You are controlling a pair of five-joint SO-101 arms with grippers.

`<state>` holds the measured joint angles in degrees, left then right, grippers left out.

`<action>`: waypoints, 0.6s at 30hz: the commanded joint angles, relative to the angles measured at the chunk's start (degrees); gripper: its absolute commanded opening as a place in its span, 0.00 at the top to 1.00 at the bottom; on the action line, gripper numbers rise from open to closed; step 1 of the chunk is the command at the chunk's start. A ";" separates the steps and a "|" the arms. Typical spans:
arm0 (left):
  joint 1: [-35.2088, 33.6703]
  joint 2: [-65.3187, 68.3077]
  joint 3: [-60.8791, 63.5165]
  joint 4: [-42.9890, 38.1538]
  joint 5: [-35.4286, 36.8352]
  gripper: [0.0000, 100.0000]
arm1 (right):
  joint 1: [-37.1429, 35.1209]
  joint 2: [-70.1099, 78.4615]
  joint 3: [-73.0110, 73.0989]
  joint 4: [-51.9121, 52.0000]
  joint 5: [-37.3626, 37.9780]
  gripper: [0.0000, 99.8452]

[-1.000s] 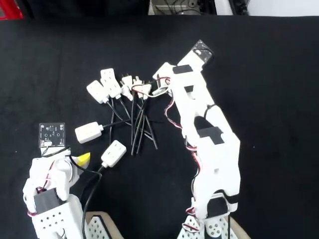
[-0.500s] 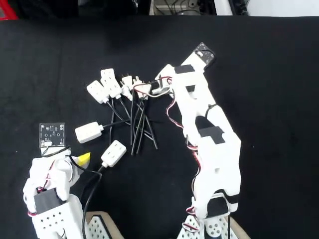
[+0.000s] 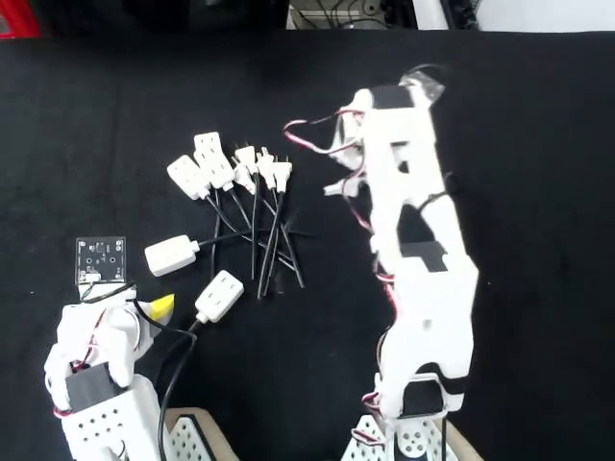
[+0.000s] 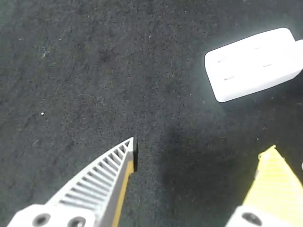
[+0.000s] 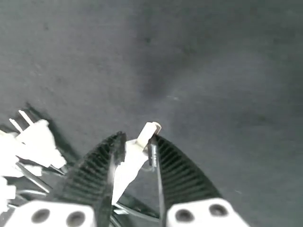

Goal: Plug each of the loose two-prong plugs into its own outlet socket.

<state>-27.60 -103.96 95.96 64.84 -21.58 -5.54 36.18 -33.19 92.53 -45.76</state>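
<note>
1. Black ribbed fingers of the right end effector (image 5: 137, 140) are clamped on a white plug (image 5: 131, 163), whose pale tip pokes out past the fingertips.
2. Just beside it, a second loose plug (image 5: 40, 138) lies on the black tabletop (image 5: 213, 56), its two prongs bare.
3. From above, the loose plugs lie bunched with thin black cords (image 3: 271, 240), between the right arm (image 3: 413, 240) and a pair of white outlet sockets (image 3: 213, 158).
4. The left end effector (image 4: 201, 146) is open, its grey finger (image 4: 106, 182) and yellow finger (image 4: 271, 184) well apart over the cloth.
5. A white socket block (image 4: 253, 64) lies near it, slots facing up.
</note>
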 commanded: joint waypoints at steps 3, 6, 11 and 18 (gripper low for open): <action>-0.57 -0.26 -0.13 -0.97 -0.18 0.61 | 6.24 -0.92 -5.93 5.71 2.64 0.99; -0.31 -0.26 -0.13 -0.97 -0.18 0.61 | 10.20 -1.01 -6.02 5.10 2.20 0.99; -0.31 -0.26 -0.13 -1.05 -0.18 0.61 | 13.36 -0.84 -5.32 3.69 1.49 0.99; -0.31 -0.26 -0.13 -1.05 -0.18 0.61 | 7.56 3.56 -3.38 0.53 -2.73 0.98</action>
<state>-27.60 -103.96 95.96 64.84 -21.58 5.01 39.34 -36.18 94.29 -46.81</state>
